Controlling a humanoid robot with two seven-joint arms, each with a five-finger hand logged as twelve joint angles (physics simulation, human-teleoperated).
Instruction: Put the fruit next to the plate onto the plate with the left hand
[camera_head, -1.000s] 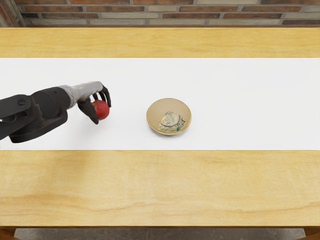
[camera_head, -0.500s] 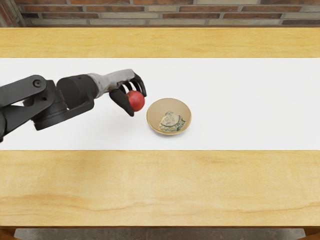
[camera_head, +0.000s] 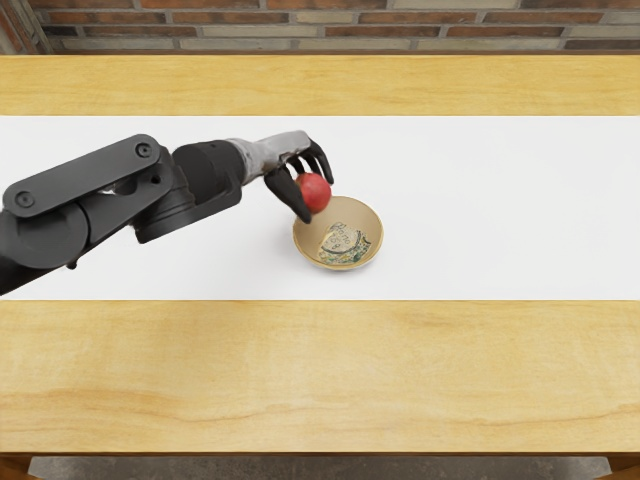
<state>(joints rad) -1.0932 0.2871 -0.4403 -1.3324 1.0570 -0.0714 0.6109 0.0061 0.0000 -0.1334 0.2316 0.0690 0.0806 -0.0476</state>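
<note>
A small red fruit (camera_head: 315, 190) is held in my left hand (camera_head: 305, 185), whose dark fingers are curled around it. The hand hovers at the upper left rim of the tan plate (camera_head: 372, 222), a shallow dish with a patterned centre, which sits on the white runner in the middle of the table. The fruit overlaps the plate's left edge in the head view and looks lifted above it. My left arm reaches in from the picture's left edge. The right arm does not show.
A white runner (camera_head: 500, 200) crosses the wooden table (camera_head: 320, 370) from side to side. A brick wall (camera_head: 320, 25) stands behind the table's far edge.
My left hand has carried the red fruit to the right, from well left of the plate to the plate's upper left rim. The plate has stayed put.
</note>
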